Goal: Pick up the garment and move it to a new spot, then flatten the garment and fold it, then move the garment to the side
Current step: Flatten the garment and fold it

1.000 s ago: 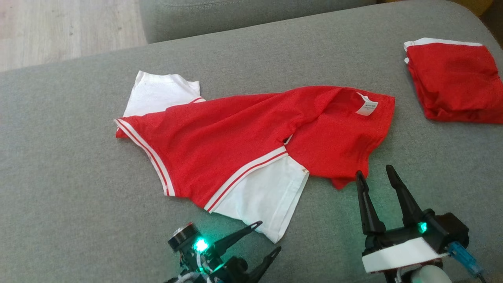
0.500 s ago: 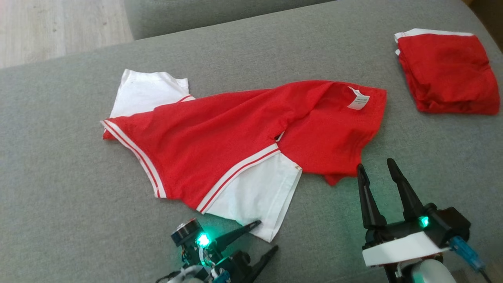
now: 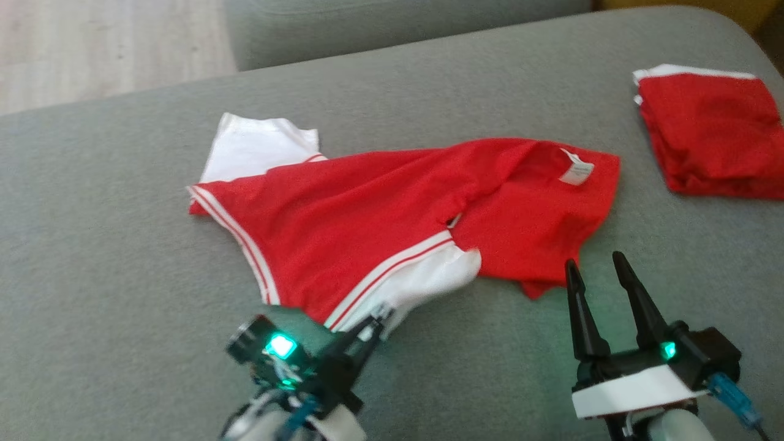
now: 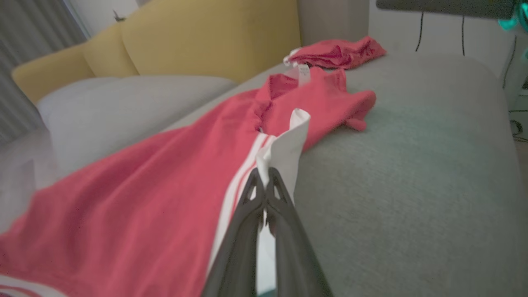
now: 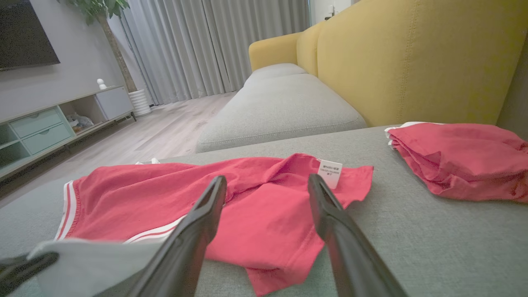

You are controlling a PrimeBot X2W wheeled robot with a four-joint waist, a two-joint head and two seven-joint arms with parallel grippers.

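Observation:
The garment (image 3: 367,214) is a red shirt with white sleeves and white stripes, lying spread and rumpled on the grey cushion (image 3: 110,318). My left gripper (image 3: 370,327) is shut on the near white sleeve (image 3: 429,282), which is bunched and lifted at the pinch. In the left wrist view the fingers (image 4: 272,198) close on the white cloth (image 4: 288,144). Just short of the garment's (image 5: 255,206) red hem, my right gripper (image 3: 603,266) stands open with nothing between its fingers (image 5: 330,214). A white label (image 3: 577,171) shows near the hem.
A second red garment (image 3: 710,135) lies folded at the cushion's far right, also seen in the right wrist view (image 5: 458,161). A yellow sofa back (image 5: 412,57) rises behind. Wooden floor (image 3: 92,49) lies beyond the cushion's far left edge.
My left gripper moved forward and shut on the white sleeve, which is now gathered and raised instead of lying flat. The right gripper stays open in place. The camera shifted slightly.

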